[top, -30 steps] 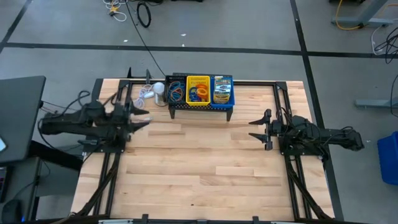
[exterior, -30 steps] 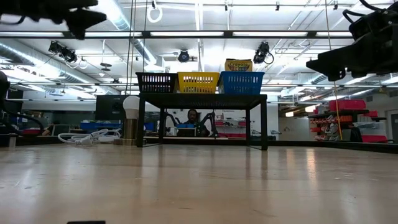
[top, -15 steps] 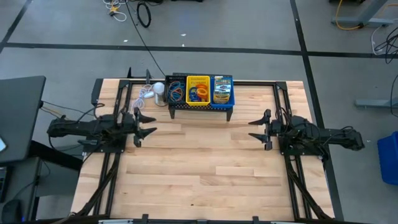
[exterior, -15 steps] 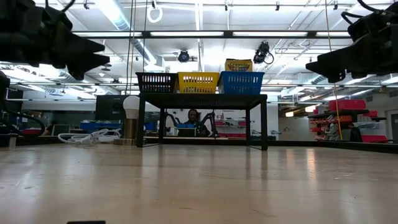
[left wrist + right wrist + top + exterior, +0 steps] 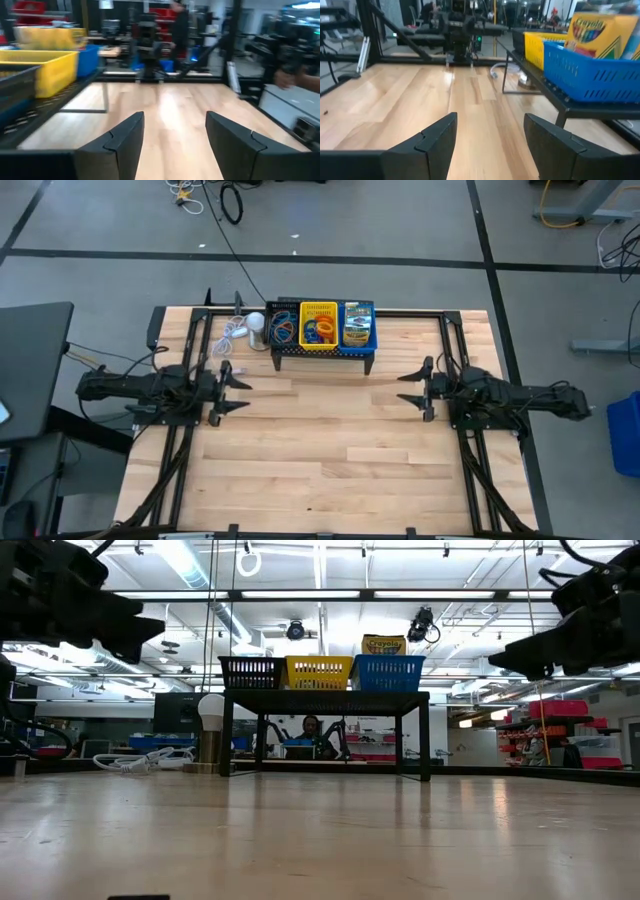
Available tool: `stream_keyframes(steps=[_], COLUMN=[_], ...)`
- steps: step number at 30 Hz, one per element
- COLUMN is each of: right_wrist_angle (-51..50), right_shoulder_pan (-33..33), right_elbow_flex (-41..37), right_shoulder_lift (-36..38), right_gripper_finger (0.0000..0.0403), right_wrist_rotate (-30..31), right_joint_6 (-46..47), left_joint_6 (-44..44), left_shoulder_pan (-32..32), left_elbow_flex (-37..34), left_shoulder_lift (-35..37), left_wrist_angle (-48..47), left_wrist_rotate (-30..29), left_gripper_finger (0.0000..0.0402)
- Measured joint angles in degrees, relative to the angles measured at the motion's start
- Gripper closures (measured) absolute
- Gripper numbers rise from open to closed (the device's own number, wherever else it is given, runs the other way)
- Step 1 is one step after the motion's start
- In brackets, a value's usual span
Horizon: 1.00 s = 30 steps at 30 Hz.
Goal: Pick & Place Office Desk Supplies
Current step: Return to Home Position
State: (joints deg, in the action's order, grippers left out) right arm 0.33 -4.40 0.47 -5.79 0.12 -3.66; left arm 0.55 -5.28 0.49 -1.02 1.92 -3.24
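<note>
Three small mesh trays stand in a row on top of a black mesh stand point(image 5: 322, 352) at the table's far side. The black tray point(image 5: 283, 328) and the yellow tray point(image 5: 319, 326) hold coloured rubber bands. The blue tray point(image 5: 357, 325) holds yellow-green crayon boxes point(image 5: 384, 644). My left gripper point(image 5: 240, 392) is open and empty above the table's left part, left of and nearer than the stand. My right gripper point(image 5: 403, 388) is open and empty above the table's right part. The left wrist view point(image 5: 175, 145) and the right wrist view point(image 5: 490, 145) show both grippers' fingers spread over bare wood.
A white round object with a cord point(image 5: 255, 321) sits on the table just left of the stand. Black rails point(image 5: 195, 330) run along the table's edges. Bare wood lies between the two grippers and toward the near edge. A person point(image 5: 311, 726) shows far behind the table.
My left gripper has come down from high above the table's left part to a lower height and is moving, still open and empty. The trays and the stand have not moved.
</note>
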Motion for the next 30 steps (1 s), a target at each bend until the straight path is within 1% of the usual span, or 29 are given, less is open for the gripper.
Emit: stream_keyframes(steps=[5,7,11,17,20,21,26,30], right_wrist_angle=[-0.02,-0.03,-0.05,-0.04,-0.05,-0.05,-0.05,-0.05], right_shoulder_pan=[0.00,0.00,0.00,0.00,0.00,0.00,0.00,0.00], right_elbow_flex=[0.00,0.00,0.00,0.00,0.00,0.00,0.00,0.00], right_shoulder_lift=[-1.49,-1.90,-2.16,-2.09,-2.09,-2.09,-2.09,-2.09], right_gripper_finger=[0.0165,0.0165,0.0165,0.0165,0.0165,0.0165,0.0165,0.0165], right_wrist_rotate=[0.03,0.03,0.04,0.07,0.07,0.07,0.07,0.09], right_joint_6=[0.00,0.00,0.28,-0.02,-0.17,-0.18,-0.20,-0.20], left_joint_6=[-3.53,-5.06,-5.48,-3.75,-3.30,-2.94,-2.67,0.18], left_shoulder_pan=[-0.02,-0.02,-0.02,0.00,-0.02,-0.03,0.00,0.00], left_elbow_flex=[0.00,0.00,0.00,0.00,-0.04,-0.07,-0.09,-0.09], left_shoulder_lift=[-0.02,0.00,-0.02,-0.29,-1.34,-1.62,-2.43,-2.49], left_wrist_angle=[0.28,0.53,0.71,0.66,1.51,2.03,2.63,2.58], left_wrist_rotate=[7.34,9.27,10.98,11.27,15.44,16.01,13.85,13.64], left_gripper_finger=[0.0191,0.0195,0.0205,0.0215,0.0216,0.0216,0.0216,0.0216])
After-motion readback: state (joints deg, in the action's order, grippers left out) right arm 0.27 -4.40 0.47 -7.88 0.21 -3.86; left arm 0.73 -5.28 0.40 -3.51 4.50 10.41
